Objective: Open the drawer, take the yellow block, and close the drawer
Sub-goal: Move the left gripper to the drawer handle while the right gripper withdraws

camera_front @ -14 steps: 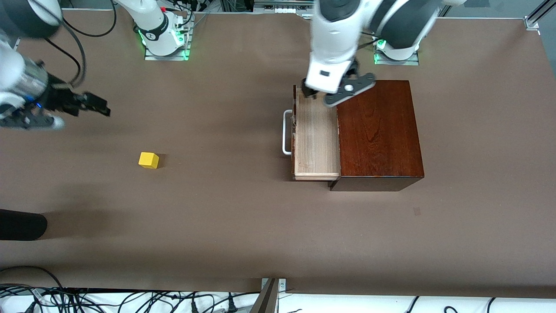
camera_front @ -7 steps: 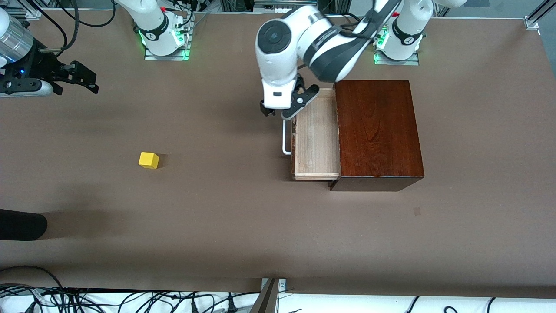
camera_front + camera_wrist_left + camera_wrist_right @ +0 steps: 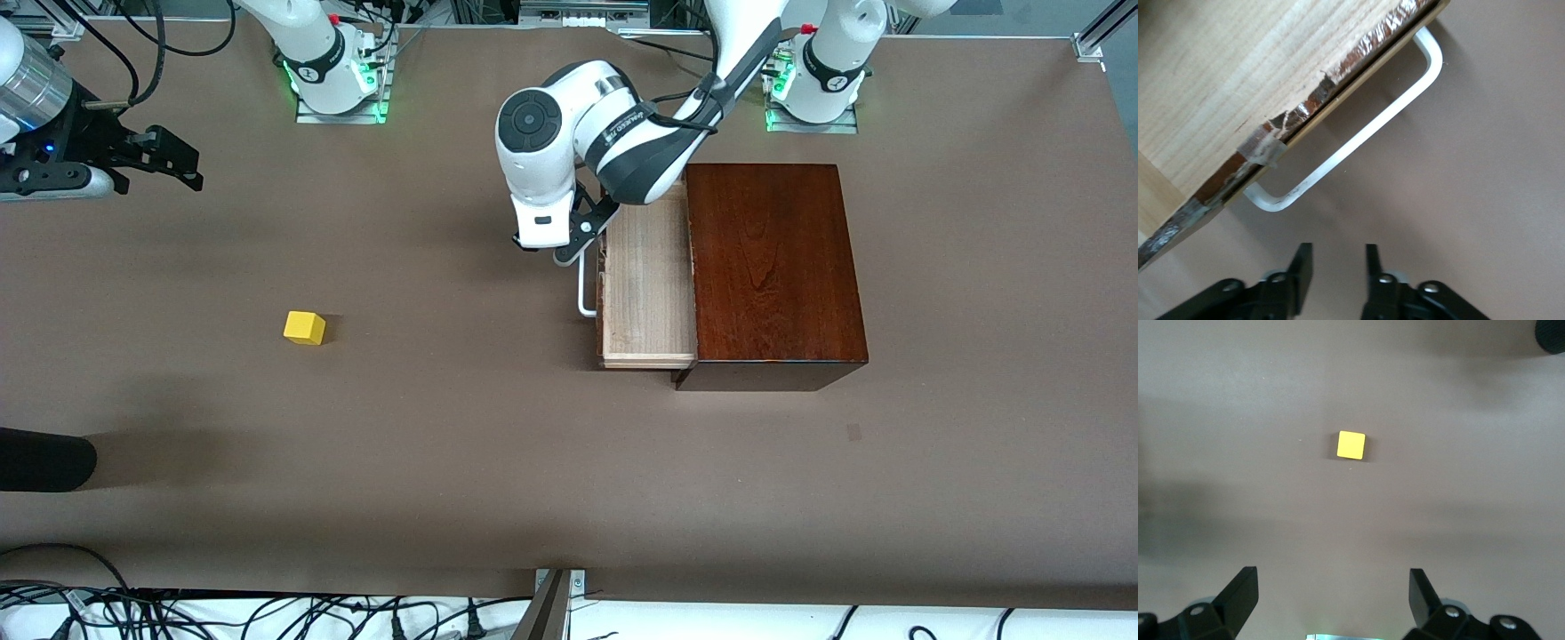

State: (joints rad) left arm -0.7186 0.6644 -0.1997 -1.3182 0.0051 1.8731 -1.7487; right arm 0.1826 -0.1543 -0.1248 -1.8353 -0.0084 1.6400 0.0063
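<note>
The drawer (image 3: 647, 284) stands pulled out of the dark red-brown box (image 3: 773, 267), and its pale inside is empty. Its white loop handle (image 3: 584, 293) also shows in the left wrist view (image 3: 1351, 143). My left gripper (image 3: 544, 247) hangs just in front of the drawer front, beside the handle's end. It is open with a narrow gap and empty (image 3: 1336, 267). The yellow block (image 3: 304, 327) lies on the table toward the right arm's end. My right gripper (image 3: 164, 160) is high over the table, wide open and empty (image 3: 1333, 593), with the block (image 3: 1351, 445) in its view.
A black rounded object (image 3: 44, 458) pokes in at the table's edge on the right arm's end, nearer the camera than the block. Brown table surface (image 3: 444, 400) lies between block and drawer. Cables run along the near edge.
My left gripper moved from over the drawer's rear corner to in front of the drawer front, beside the handle. My right gripper drew back from the block, then held still.
</note>
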